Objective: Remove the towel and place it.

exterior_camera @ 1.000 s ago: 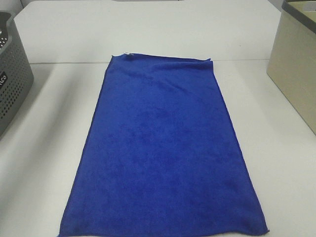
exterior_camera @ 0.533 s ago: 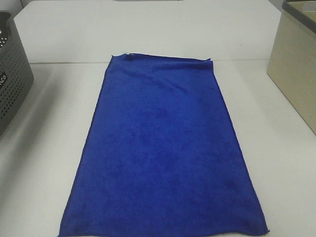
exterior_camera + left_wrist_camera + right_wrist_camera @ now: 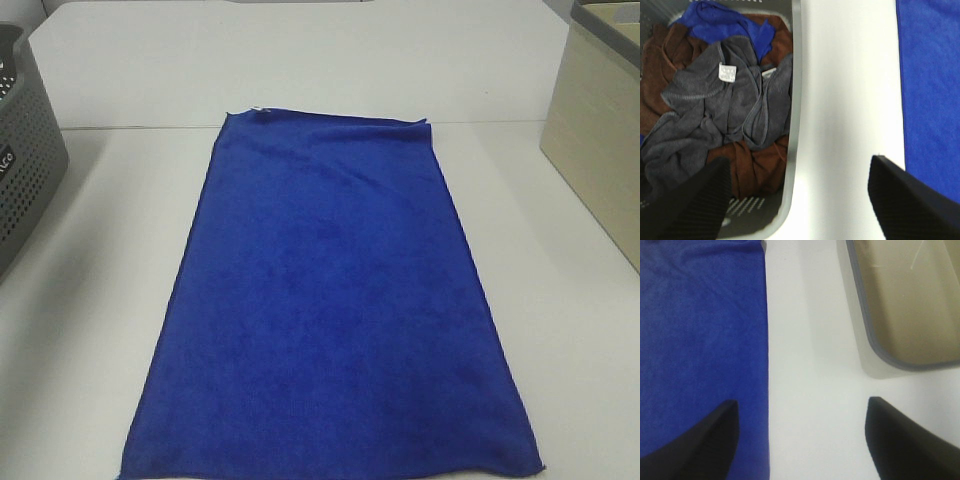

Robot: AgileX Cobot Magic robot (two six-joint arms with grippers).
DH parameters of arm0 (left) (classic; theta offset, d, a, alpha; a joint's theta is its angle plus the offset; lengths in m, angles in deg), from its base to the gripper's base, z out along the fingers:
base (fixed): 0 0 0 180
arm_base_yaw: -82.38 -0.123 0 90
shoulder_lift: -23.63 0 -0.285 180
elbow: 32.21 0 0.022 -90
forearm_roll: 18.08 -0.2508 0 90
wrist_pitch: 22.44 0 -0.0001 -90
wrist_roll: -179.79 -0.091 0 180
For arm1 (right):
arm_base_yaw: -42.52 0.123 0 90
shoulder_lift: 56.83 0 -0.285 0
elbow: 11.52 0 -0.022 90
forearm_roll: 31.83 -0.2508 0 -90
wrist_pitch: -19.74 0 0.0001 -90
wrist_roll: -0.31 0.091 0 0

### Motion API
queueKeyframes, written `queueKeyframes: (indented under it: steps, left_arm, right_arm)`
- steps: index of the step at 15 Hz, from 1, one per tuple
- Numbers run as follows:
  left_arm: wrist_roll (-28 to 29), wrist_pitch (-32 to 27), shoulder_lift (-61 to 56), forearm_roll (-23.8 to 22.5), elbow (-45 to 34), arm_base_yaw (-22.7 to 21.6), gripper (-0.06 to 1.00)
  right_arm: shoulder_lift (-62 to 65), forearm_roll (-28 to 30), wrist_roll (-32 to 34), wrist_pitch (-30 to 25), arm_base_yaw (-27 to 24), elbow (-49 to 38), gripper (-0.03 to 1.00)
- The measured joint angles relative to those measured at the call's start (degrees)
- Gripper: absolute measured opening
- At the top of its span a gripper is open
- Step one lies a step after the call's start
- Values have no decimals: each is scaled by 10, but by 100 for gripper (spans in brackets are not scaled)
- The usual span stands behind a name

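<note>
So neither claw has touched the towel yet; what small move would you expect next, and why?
Probably both claws rise a little further, still clear of the towel. The towel lies flat and untouched on the table, and both claws are open and already moving up.

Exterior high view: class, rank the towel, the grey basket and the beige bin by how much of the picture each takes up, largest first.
1. Towel, by far the largest.
2. Beige bin.
3. Grey basket.
The frame edge cuts off both the bin and the basket, so their order is unsure.
</note>
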Motion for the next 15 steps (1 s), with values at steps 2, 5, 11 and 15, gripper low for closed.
queueKeyframes:
  steps: [2, 5, 11, 15]
  left_arm:
    - [0, 0, -87, 0, -84, 0, 72]
    - [0, 2, -210, -1, -207, 0, 72]
    - [6, 70, -428, -1, -414, 0, 72]
    - [3, 99, -563, -1, -515, 0, 72]
  right_arm:
    - [103, -2, 4, 0, 0, -76, 70]
    - [235, 11, 5, 0, 0, -163, 70]
    - [438, 24, 5, -1, 0, -324, 70]
    - [509, 32, 1, -1, 0, -391, 70]
